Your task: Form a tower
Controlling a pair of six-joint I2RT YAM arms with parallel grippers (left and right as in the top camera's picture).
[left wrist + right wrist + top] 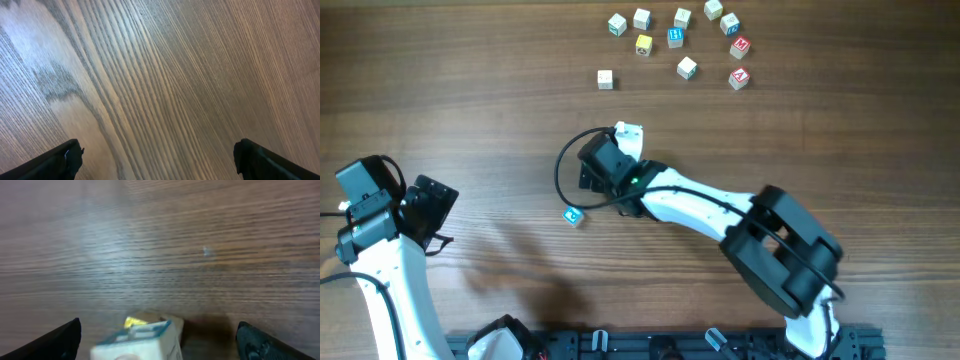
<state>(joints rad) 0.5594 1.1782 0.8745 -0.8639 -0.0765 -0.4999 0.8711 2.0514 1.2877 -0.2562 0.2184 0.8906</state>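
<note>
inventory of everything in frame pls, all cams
table: 1, brown wood grain, fills every view
loose cubes: 11, pale wood, some blue, yellow or red faces, scattered at far edge
tower: 1, pale wood, blue top, mid-table beside right arm's end; height unreadable from above
left arm: 1, white and black, near-left
right arm: 1, white and black, reaching to centre
left gripper: 1, black fingers, open, over bare table
right gripper: 1, black fingers, open

loose cubes (687,67): eleven; tower (574,216), blue on top: one; robot arms (690,205): two
</note>
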